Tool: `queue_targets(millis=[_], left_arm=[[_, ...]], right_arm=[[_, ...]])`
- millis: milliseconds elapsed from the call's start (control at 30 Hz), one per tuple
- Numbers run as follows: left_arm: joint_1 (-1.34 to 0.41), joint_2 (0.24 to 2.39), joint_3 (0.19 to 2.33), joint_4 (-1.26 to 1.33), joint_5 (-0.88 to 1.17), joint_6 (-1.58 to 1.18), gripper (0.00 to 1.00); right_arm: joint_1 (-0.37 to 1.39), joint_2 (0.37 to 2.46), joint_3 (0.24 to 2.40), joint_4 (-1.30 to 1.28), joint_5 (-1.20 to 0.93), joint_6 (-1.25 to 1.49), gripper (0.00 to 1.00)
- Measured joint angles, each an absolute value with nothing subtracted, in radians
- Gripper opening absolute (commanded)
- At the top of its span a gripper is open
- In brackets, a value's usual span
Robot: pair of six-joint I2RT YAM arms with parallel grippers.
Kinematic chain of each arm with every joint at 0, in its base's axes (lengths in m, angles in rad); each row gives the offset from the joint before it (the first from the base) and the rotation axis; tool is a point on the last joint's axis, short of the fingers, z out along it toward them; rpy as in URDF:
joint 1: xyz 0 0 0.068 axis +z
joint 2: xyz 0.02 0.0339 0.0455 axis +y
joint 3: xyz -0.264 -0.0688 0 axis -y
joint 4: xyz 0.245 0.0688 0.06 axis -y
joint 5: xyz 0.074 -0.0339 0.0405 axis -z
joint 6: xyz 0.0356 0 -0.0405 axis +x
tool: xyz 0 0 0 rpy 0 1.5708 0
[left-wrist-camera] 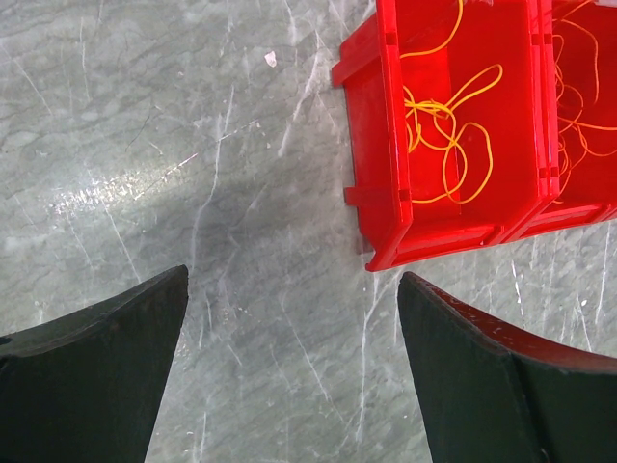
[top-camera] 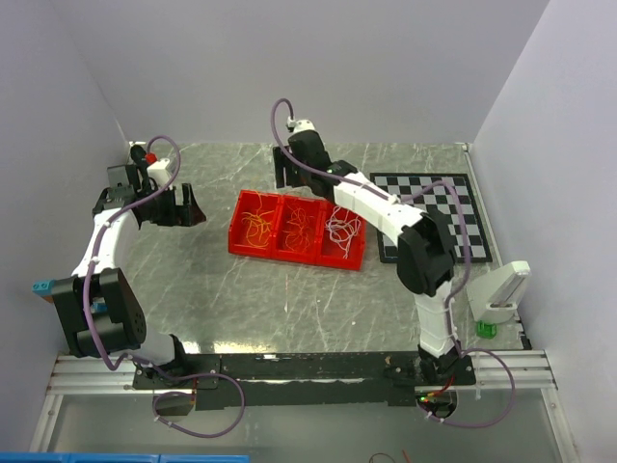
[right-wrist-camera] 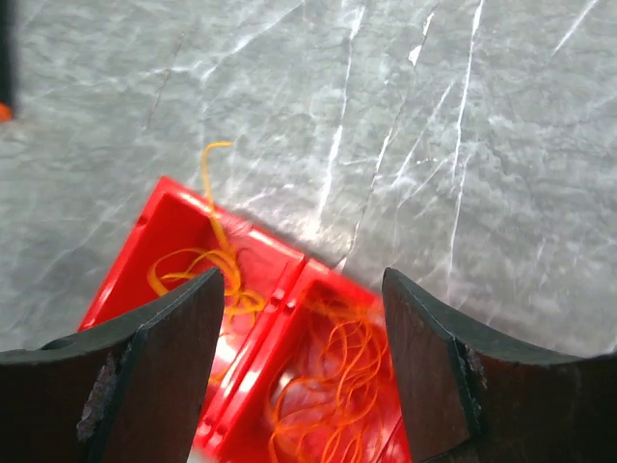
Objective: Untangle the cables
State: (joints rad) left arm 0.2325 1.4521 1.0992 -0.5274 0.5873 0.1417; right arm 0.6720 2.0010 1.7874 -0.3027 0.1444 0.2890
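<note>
**Desk:** What does the overhead give you?

**Me:** I see the red tray [top-camera: 294,254] mid-way across the marble table [top-camera: 241,299], with three compartments side by side. The yellow cables [top-camera: 257,224] lie in the left one, the orange cables [top-camera: 302,228] in the middle and the white cables [top-camera: 343,230] in the right. My left gripper [top-camera: 183,214] hangs to the left of the tray, apart from it. My right gripper [top-camera: 289,174] sits by the tray's far edge. From up here I cannot tell how its jaws stand. A checkerboard [top-camera: 439,217] lies to the right of the tray.

**Desk:** And the left wrist?

**Me:** The left gripper [left-wrist-camera: 293,280] has its jaws spread wide, with bare marble between them and nothing held. The tray's corner [left-wrist-camera: 384,193] is up and to the right. The yellow cables [left-wrist-camera: 448,125] are looped loosely on that compartment's floor, and the orange cables [left-wrist-camera: 578,87] show past the divider.

**Desk:** Right wrist?

**Me:** The right gripper [right-wrist-camera: 301,275] is parted too and grips nothing. Through the gap I look down on the tray's rim [right-wrist-camera: 154,227] and the divider between two compartments. The yellow cables [right-wrist-camera: 207,265] are on the left, with one strand arching up over the rim. The orange cables [right-wrist-camera: 337,386] are heaped on the right. It is blurred low in the view, but the fingers are above the tray, not touching it.
</note>
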Motion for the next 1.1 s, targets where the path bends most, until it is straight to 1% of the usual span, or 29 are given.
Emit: queue_targets(millis=[100,167,233,267,367,567,633,700,933,1100], left_arm=[[0.233,1.452,1.099,-0.527,0.587,0.142,0.94],[0.233,1.452,1.099,-0.527,0.587,0.142,0.94],[0.233,1.452,1.099,-0.527,0.587,0.142,0.94],[0.233,1.452,1.099,-0.527,0.587,0.142,0.94],[0.233,1.452,1.099,-0.527,0.587,0.142,0.94],[0.233,1.452,1.099,-0.527,0.587,0.142,0.94],[0.233,1.452,1.099,-0.527,0.587,0.142,0.94],[0.233,1.452,1.099,-0.527,0.587,0.142,0.94],[0.233,1.452,1.099,-0.527,0.587,0.141,0.94],[0.233,1.452,1.099,-0.527,0.587,0.141,0.94]], right_arm=[[0.661,2.077,1.849,-0.327,0.138,0.27,0.74],[0.661,2.103,1.851,-0.342,0.137,0.262,0.73],[0.661,2.114,1.841,-0.352,0.135,0.257,0.72],[0.661,2.114,1.832,-0.353,0.134,0.256,0.69],[0.66,2.114,1.807,-0.354,0.128,0.257,0.58],[0.658,2.111,1.728,-0.328,0.102,0.274,0.28],[0.659,2.108,1.691,-0.321,0.092,0.28,0.16],[0.658,2.106,1.652,-0.316,0.086,0.288,0.11],[0.658,2.038,1.528,-0.292,0.086,0.302,0.09],[0.658,1.99,1.503,-0.27,0.087,0.318,0.09]])
